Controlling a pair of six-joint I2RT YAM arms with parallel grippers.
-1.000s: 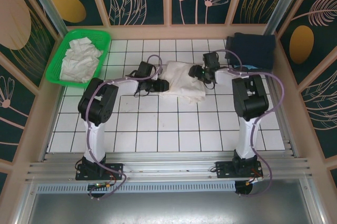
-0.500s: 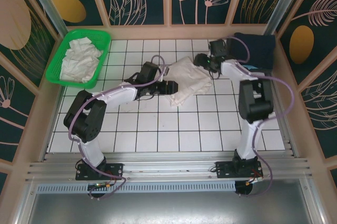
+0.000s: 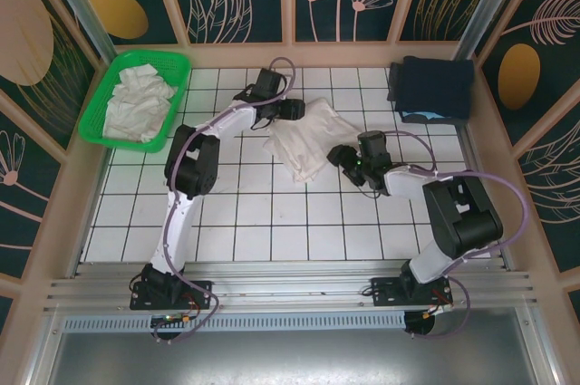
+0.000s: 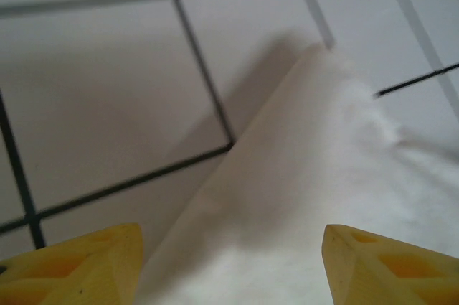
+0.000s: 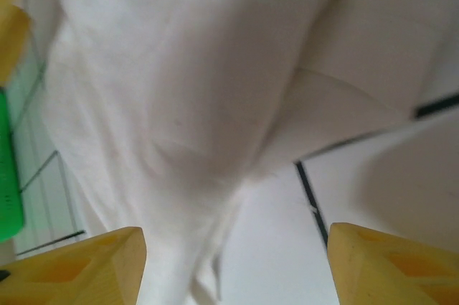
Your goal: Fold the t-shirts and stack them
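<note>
My left pincer (image 3: 295, 110) and right pincer (image 3: 339, 155): both agape, seemingly empty, newly shifted to opposite shirt (image 3: 304, 138) corners; fold pending.

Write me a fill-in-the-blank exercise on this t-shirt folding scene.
1. The basket holding crumpled white shirts is ____.
2. The left gripper and right gripper both have jaws standing ____.
3. The unfolded t-shirt lies ____ the two grippers.
4. The dark folded cloth sits at the far ____ corner of the table.
Missing words: green; open; between; right.
</note>
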